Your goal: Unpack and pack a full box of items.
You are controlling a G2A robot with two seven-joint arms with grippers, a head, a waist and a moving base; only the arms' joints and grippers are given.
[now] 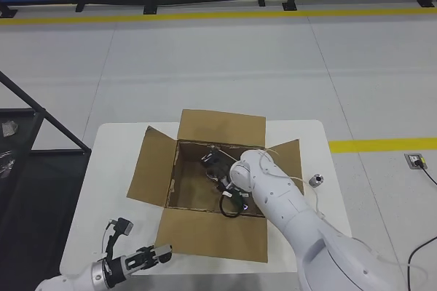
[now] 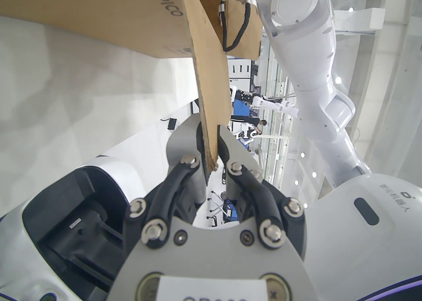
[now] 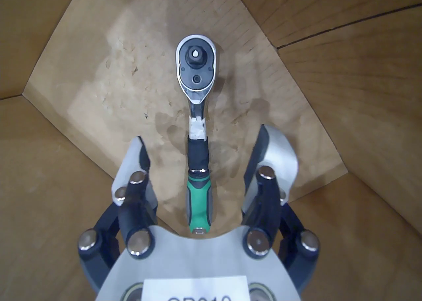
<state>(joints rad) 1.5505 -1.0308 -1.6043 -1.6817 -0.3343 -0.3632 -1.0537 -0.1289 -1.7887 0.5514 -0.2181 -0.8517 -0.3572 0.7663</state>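
Note:
An open cardboard box [image 1: 222, 125] stands on the white table [image 1: 109, 167], all its flaps folded outward. My right gripper [image 3: 201, 142] hangs open inside the box, just above a ratchet wrench [image 3: 197, 65] with a green handle. The wrench lies flat on the box floor [image 3: 132, 68], its handle between the two fingers and untouched. In the top view the right gripper [image 1: 217, 164] is deep in the box. My left gripper [image 2: 211, 146] is shut on the edge of the box's near flap [image 2: 211, 78], at the flap's left corner [image 1: 167, 251].
A small metal cylinder [image 1: 317, 179] stands on the table to the right of the box. A black rack [image 1: 14, 145] stands left of the table. A cable and floor socket [image 1: 415, 161] lie on the floor at the right.

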